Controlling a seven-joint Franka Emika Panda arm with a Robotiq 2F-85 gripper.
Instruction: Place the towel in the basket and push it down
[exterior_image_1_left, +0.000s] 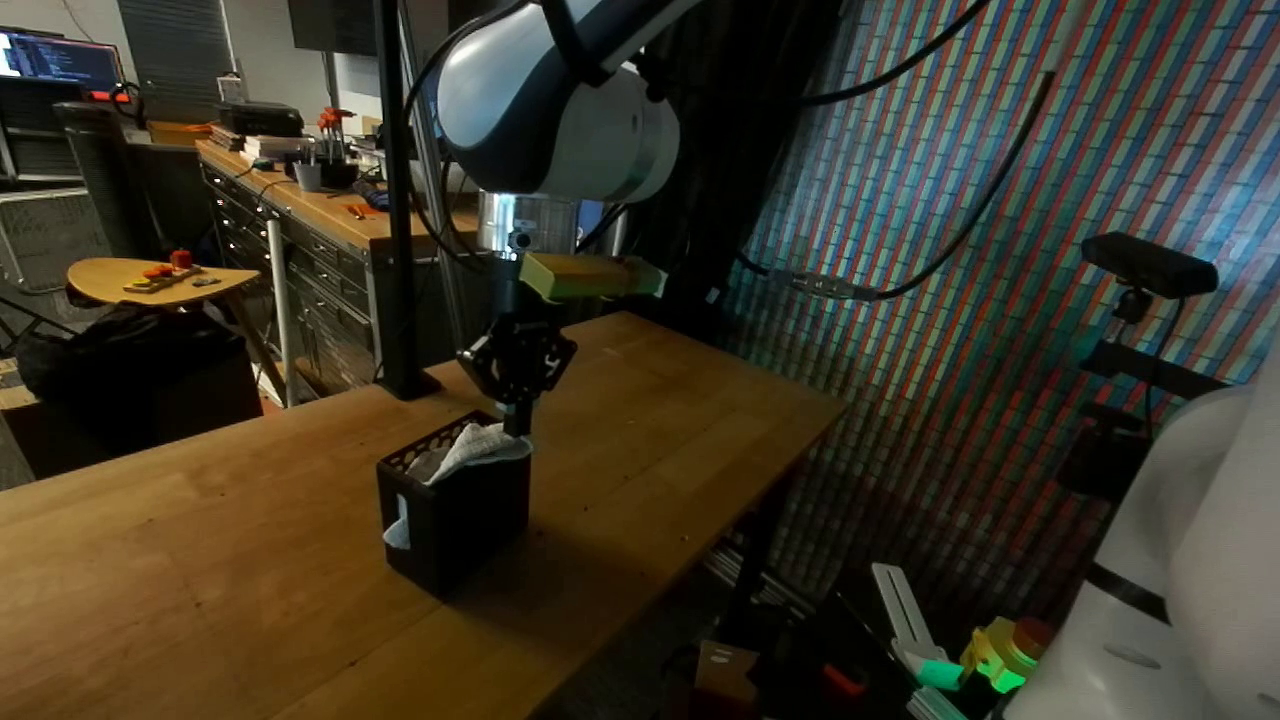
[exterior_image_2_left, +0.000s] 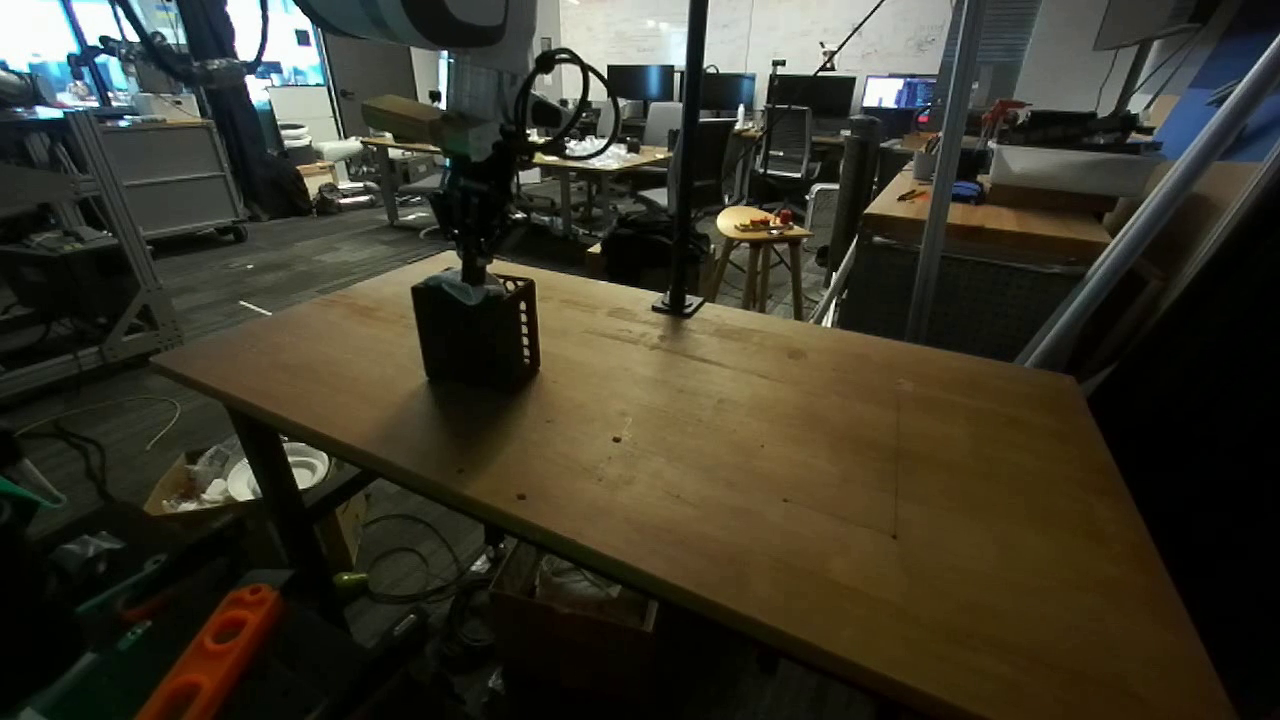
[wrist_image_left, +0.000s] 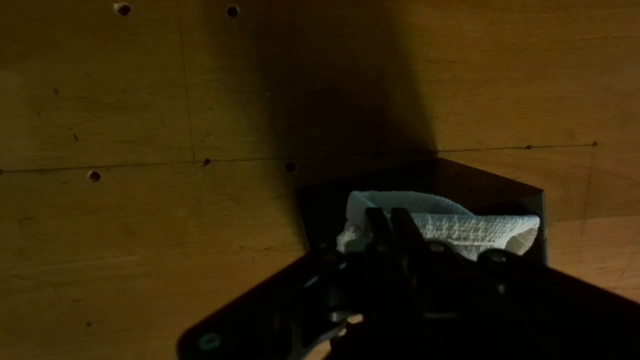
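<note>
The towel (wrist_image_left: 472, 229) is a soft, grey-white cloth, its ribbed, waffle-like weave plainest in the wrist view, and it sits bunched in loose folds inside the basket (exterior_image_1_left: 468, 540), heaped up to the mouth and lapping at the rim on one side. A paler bit of it shows at the slot in the basket's narrow side, bulging at the lower edge. The basket is a black, straight-walled plastic box, upright, with rows of round holes along its walls; the holes show in both exterior views. Over it the claw (exterior_image_1_left: 517, 418) points straight down, its slim black fingers drawn together with barely a sliver between them and the tips at the cloth by the rim; whether any fabric is caught there I cannot tell. Above, a yellowish-green block (exterior_image_1_left: 585, 277) sits by the wrist of the white and dark-grey arm (exterior_image_1_left: 620, 140). All this is on a brown wooden table (exterior_image_2_left: 780, 450) with fine seams and small dark holes, where a black post (exterior_image_2_left: 690, 150) rises from a flat base near the edge. Beyond are a wooden stool (exterior_image_2_left: 745, 222), dark monitors (exterior_image_2_left: 640, 84) and, in an exterior view, a wall of short multicoloured dashes in slanting rows.
</note>
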